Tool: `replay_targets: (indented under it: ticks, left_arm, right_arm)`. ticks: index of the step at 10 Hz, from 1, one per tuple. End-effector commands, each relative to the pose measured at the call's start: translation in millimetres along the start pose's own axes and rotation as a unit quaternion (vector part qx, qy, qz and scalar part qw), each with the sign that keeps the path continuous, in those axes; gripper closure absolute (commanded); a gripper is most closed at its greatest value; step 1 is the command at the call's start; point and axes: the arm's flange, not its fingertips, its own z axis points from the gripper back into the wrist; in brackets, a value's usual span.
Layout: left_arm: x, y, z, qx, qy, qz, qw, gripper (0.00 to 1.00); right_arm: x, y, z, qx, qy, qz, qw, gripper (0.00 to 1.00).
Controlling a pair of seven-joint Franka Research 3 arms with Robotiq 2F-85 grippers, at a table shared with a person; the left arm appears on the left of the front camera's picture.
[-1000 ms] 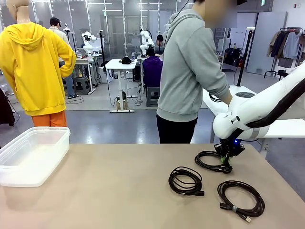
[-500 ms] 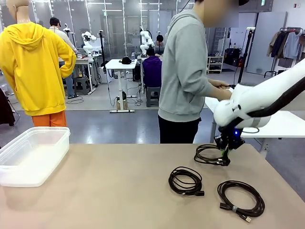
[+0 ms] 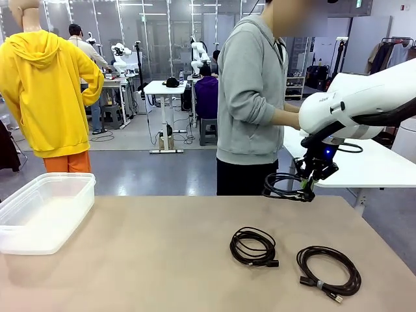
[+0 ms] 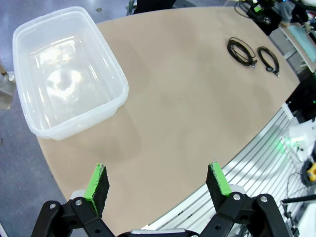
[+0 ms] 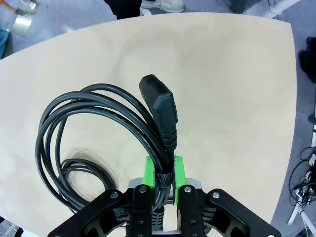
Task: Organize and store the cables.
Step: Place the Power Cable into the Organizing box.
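- The cable coil [image 5: 98, 133] being worked on is in the air over the far right end of the table [image 3: 143, 260], hanging off the right gripper [image 3: 307, 188] and clear of the tabletop.
- That gripper's pads are pressed together on the gathered strands right beside the plug [image 5: 160, 106], so every loop is caught in the one pinch.
- Handling guess: it's light, rubbery cord. It's soft enough to sag on the free side, but the loops keep their round shape. It doesn't look fragile, and it probably isn't slippery against the green pads.
- The real worry is a loop working loose so the coil unwinds on the way over, or the dangling side swinging around.
- The best place to grab looks like exactly that spot, across the bunched strands near the plug and never on a single loop.
- Two more cables lie flat on the table. The middle coil [image 3: 253, 246] and the larger coil [image 3: 328, 270] on the near right sit just beside each other without touching.
- They'd likely want the same grab, at the bundled part by their plug ends.
- The clear tub [image 3: 65, 177] sits at the far left, well apart from all three coils, so nothing looks stored yet.
- The left gripper [image 4: 158, 180] hovers high over the left side of the table near the tub, with its jaws spread wide and nothing between them.
- A person [image 3: 250, 97] stands at the far side behind the held coil, with no hand on any cable.
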Motion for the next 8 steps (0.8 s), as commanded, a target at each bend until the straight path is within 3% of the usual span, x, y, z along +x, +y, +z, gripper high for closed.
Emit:
replay_targets:
  ticks: [1, 5, 6, 8]
  left_arm:
    - [0.8, 1.0, 0.4, -0.005, -0.004, -0.004, 1.000, 0.00]
    - [0.8, 1.0, 0.4, -0.005, -0.004, -0.004, 1.000, 0.00]
    - [0.8, 1.0, 0.4, -0.005, -0.004, -0.004, 1.000, 0.00]
    - [0.8, 1.0, 0.4, -0.005, -0.004, -0.004, 1.000, 0.00]
  right_arm:
    - [4.1, 0.8, -9.4, -0.003, -0.005, 0.002, 1.000, 1.00]
    - [4.1, 0.8, -9.4, -0.003, -0.005, 0.002, 1.000, 1.00]
    - [1.0, -1.3, -12.2, -0.002, 0.006, -0.001, 1.000, 0.82]
    - [-18.0, 72.7, -18.1, -0.023, -0.009, 0.096, 0.995, 0.82]
